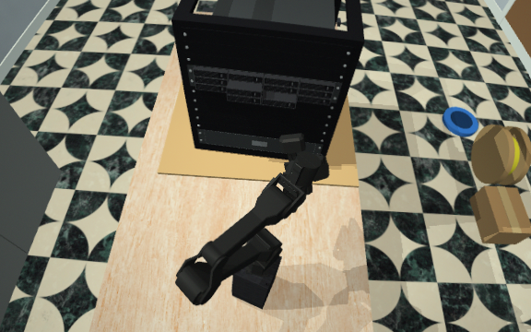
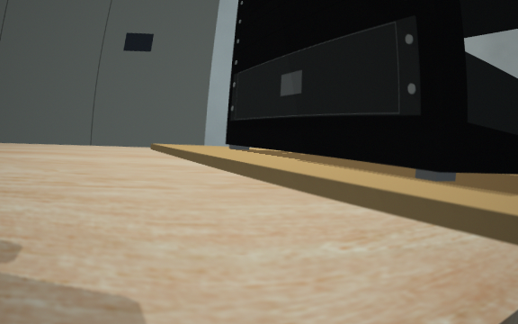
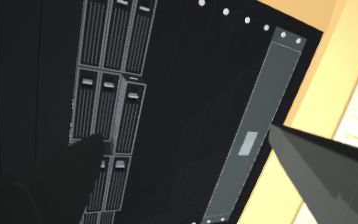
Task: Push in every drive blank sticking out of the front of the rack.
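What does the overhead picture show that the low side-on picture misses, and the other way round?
Only the top view shows the black robot arm, its open gripper by the rack front, the row of drive blanks, and the blue ring and brown boxes on the floor. Only the exterior view shows the rack's small grey feet. Both show the black rack, its grey bottom panel, the tan board under it and the wooden table.

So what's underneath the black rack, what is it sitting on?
The rack stands on small grey feet on a flat tan board, which lies on the wooden table. The board under the rack's middle is hidden.
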Controlling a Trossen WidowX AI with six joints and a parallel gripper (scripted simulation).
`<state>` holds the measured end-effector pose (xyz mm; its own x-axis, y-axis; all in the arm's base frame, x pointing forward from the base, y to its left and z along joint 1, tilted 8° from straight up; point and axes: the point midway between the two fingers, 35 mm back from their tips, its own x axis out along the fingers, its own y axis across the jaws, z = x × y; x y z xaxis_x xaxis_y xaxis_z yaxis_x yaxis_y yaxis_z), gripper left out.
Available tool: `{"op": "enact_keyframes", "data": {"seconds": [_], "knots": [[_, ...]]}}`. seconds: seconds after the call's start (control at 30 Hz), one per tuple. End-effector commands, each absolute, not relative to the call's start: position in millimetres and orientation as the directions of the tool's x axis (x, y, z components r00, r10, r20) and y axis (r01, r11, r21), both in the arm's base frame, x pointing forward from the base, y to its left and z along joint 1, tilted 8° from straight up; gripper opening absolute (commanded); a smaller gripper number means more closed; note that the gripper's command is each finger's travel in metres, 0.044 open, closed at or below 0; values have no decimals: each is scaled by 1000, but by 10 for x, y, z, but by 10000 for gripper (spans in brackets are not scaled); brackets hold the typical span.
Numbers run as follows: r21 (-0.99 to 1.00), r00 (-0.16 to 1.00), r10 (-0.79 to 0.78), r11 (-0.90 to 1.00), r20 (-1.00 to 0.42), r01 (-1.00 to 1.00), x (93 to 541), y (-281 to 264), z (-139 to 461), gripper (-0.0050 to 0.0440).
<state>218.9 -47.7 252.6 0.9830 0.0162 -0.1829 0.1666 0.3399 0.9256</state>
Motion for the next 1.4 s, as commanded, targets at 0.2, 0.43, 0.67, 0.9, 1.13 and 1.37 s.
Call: {"op": "enact_keyframes", "data": {"seconds": [0.2, 0.43, 0.67, 0.9, 1.13, 1.37], "knots": [[962, 996, 5, 259, -90, 86, 2425, -124, 2559, 440], [977, 999, 22, 211, -40, 35, 2532, 75, 2597, 440], [989, 999, 42, 143, 28, -34, 2679, 365, 2636, 440], [992, 995, 54, 89, 87, -91, 2819, 594, 2683, 440], [991, 992, 59, 61, 114, -117, 2876, 710, 2696, 440], [990, 989, 62, 38, 133, -136, 2910, 798, 2700, 440]]}}
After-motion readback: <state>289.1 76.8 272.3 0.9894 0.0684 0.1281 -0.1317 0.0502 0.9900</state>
